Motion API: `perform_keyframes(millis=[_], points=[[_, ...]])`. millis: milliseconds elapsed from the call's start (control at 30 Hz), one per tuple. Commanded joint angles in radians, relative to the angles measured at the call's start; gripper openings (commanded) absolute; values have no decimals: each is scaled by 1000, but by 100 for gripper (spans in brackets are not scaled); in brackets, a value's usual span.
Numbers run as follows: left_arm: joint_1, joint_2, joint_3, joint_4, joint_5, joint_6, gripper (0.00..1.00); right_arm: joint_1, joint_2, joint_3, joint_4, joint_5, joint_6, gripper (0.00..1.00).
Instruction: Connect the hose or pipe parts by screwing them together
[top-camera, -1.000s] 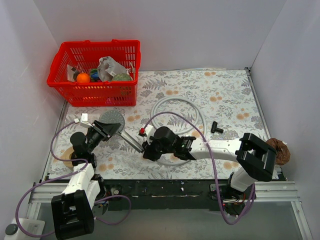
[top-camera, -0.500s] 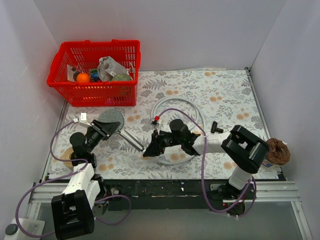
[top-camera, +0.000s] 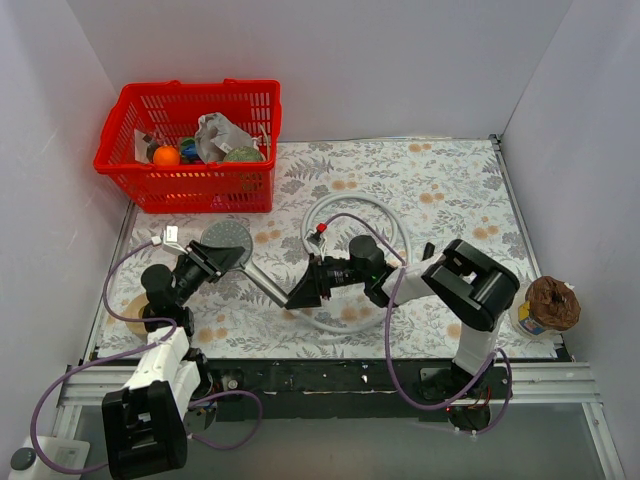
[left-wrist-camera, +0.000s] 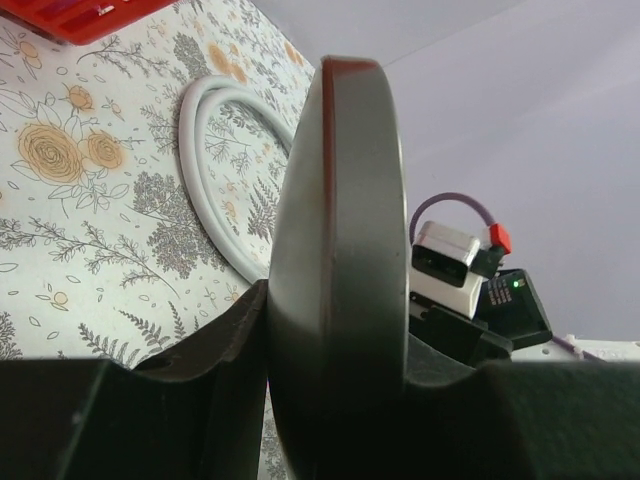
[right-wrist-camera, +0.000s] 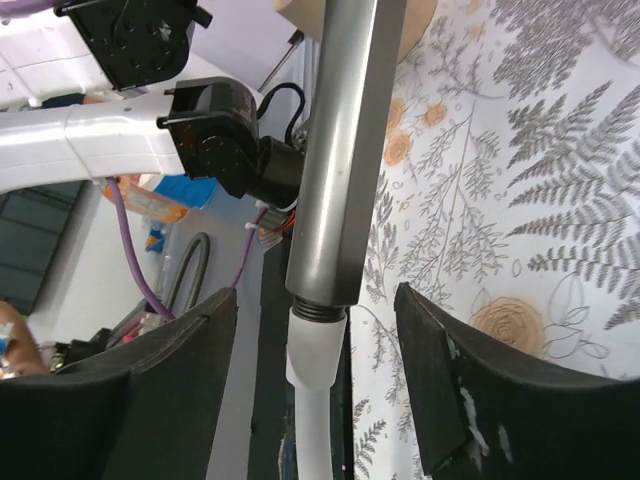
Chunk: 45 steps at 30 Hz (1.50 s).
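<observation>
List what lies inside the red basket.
An orange ball, a crumpled silvery bag and a greenish round item show; whatever lies beneath them is covered.

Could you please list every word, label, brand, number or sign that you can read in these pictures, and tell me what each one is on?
No text can be read in any view.
Silvery packet in the red basket: any print is too small to read.
Brown-topped container at the table's right edge: its coloured label is too blurred to read.
Shower head and its handle: no lettering visible.
</observation>
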Motion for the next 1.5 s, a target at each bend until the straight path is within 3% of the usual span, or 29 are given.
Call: perform_keyframes(millis=[0, 67, 100, 133, 200, 367, 567, 733, 1100, 1267, 1300, 1400, 1467], points=[[-7, -29, -3, 14, 53, 1, 0, -22, -113, 61, -208, 27, -163, 76], [-5, -34, -3, 7, 48, 3, 0, -31, -158, 119, -371, 71, -300, 82], [-7, -32, -3, 6, 47, 4, 0, -34, -172, 156, -593, 99, -358, 84], [-7, -34, -3, 4, 45, 7, 0, -31, -181, 193, -706, 173, -492, 86], [-7, -34, -3, 3, 41, 10, 0, -25, -204, 287, -959, 258, -585, 88], [-7, -31, -2, -8, 29, 20, 0, 73, -310, 380, -1207, 606, -763, 90], [-7, -23, 0, -12, 25, 26, 0, 289, -328, 480, -1402, 968, -816, 88], [-7, -23, 0, -14, 27, 27, 0, 413, -267, 532, -1477, 1111, -799, 84], [-7, -23, 0, -16, 27, 29, 0, 500, -143, 583, -1519, 1234, -756, 67], [-5, -28, -2, -16, 25, 27, 0, 500, -141, 550, -1421, 1217, -753, 45], [-7, -29, -3, -16, 25, 27, 0, 500, -140, 547, -1412, 1217, -750, 35], [-7, -29, -2, -14, 27, 26, 0, 498, -127, 546, -1387, 1217, -739, 18], [-7, -28, -3, -14, 30, 26, 0, 498, -124, 537, -1364, 1202, -736, 13]])
